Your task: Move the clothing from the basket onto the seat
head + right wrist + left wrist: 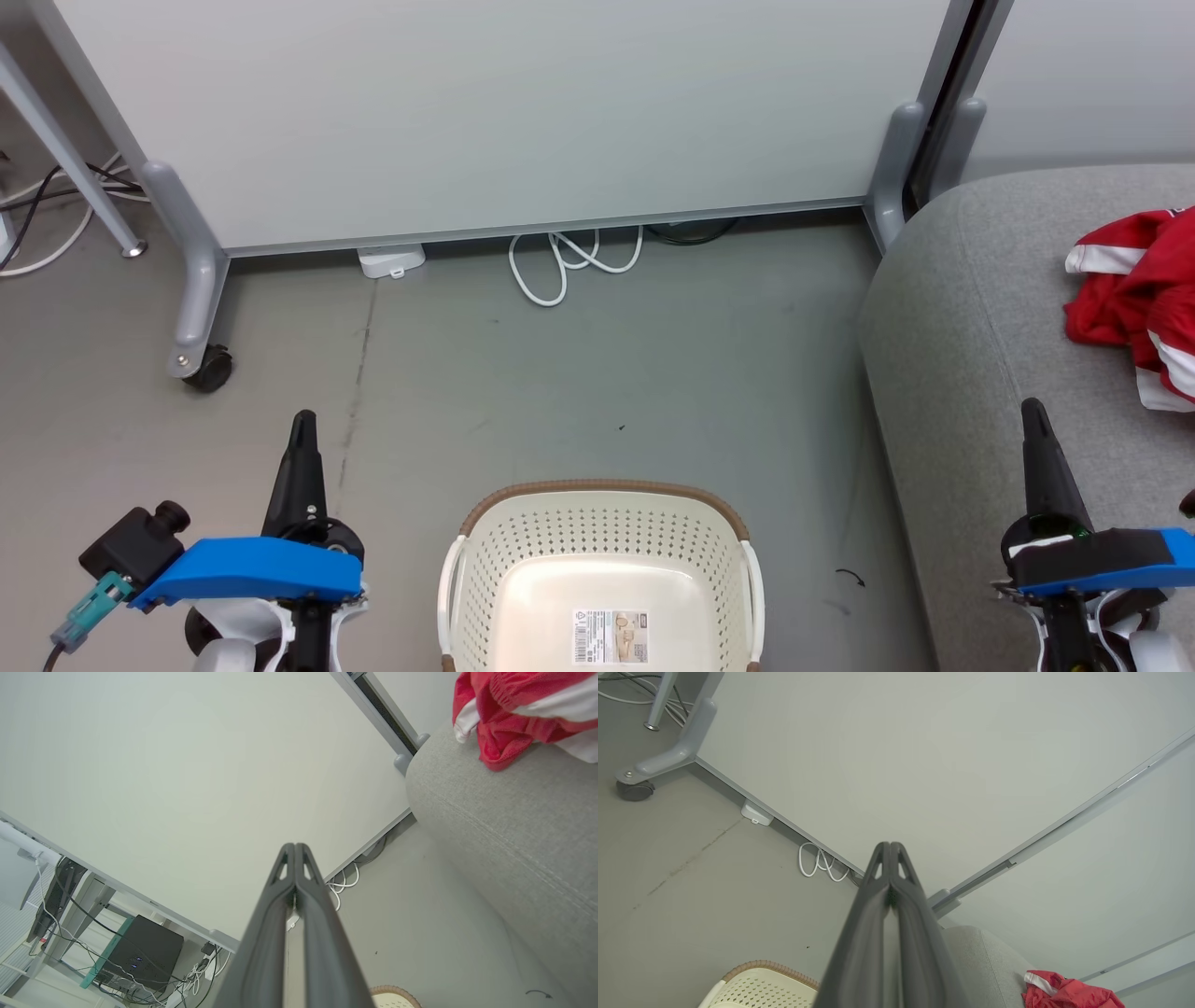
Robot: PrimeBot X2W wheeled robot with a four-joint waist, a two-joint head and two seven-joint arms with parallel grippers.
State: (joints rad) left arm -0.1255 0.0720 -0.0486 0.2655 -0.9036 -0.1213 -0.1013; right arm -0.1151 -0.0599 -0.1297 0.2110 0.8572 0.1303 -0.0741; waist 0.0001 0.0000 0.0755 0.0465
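both left pincer (303, 420) and right pincer (1032, 409) closed, empty; cream perforated plastic basket (597, 488) bare, red white-banded clothing (1134, 299) on grey fabric seat (971, 308); i judge no fetching left.

A pale grey wheeled partition panel (523, 112) stands on a grey floor (597, 373), its left leg ending in a black caster (207, 366). A looped white cable (569, 261) and a small white box (391, 260) lie at the panel's lower edge. A thin dark crack (357, 392) runs down the floor. Black and white cables (56, 201) trail at far left; a second panel (1083, 75) adjoins at right.
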